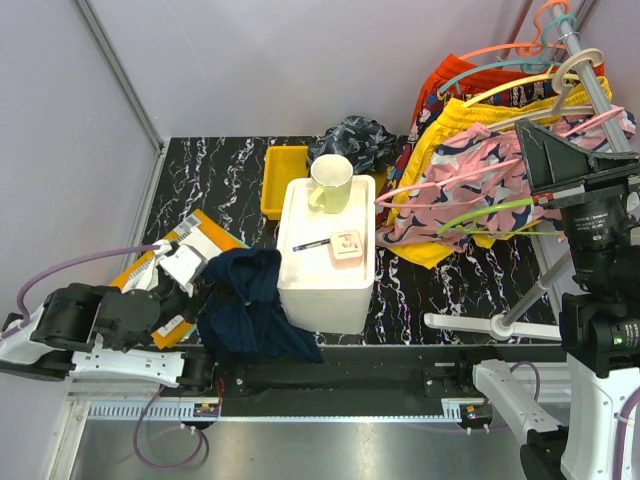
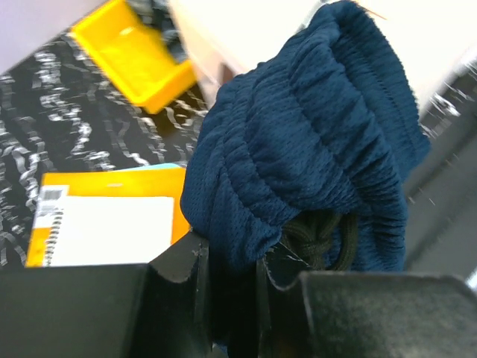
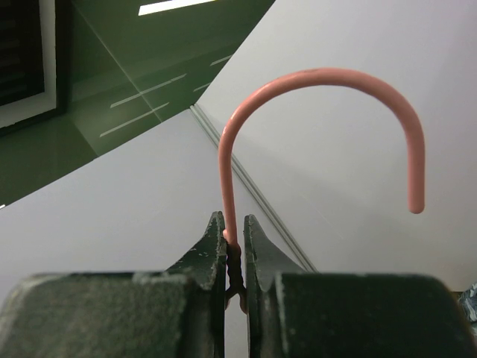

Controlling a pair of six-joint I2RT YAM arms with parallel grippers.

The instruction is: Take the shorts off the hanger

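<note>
The plain navy shorts (image 1: 245, 305) hang from my left gripper above the table beside the white box, off any hanger. My left gripper (image 1: 200, 280) is shut on their ribbed waistband (image 2: 313, 127), and cloth fills the gap between the jaws (image 2: 231, 257). A dark drawstring knot (image 2: 320, 235) hangs beside the right finger. A crumpled black plastic bag lies at the back of the table behind the mug. My right gripper (image 1: 528, 158) is shut on the twisted neck of a pink wire hanger (image 3: 320, 74), whose hook points up in the right wrist view (image 3: 235, 231).
A white box (image 1: 320, 290) in the middle carries a pale green mug (image 1: 330, 183), a pen and a small pink box. A yellow bin (image 1: 280, 180) stands behind it. An orange notebook (image 1: 195, 235) lies by the left gripper. A rack at right holds floral shorts (image 1: 460, 175), yellow shorts (image 1: 455, 120) and a green hanger (image 1: 490, 212).
</note>
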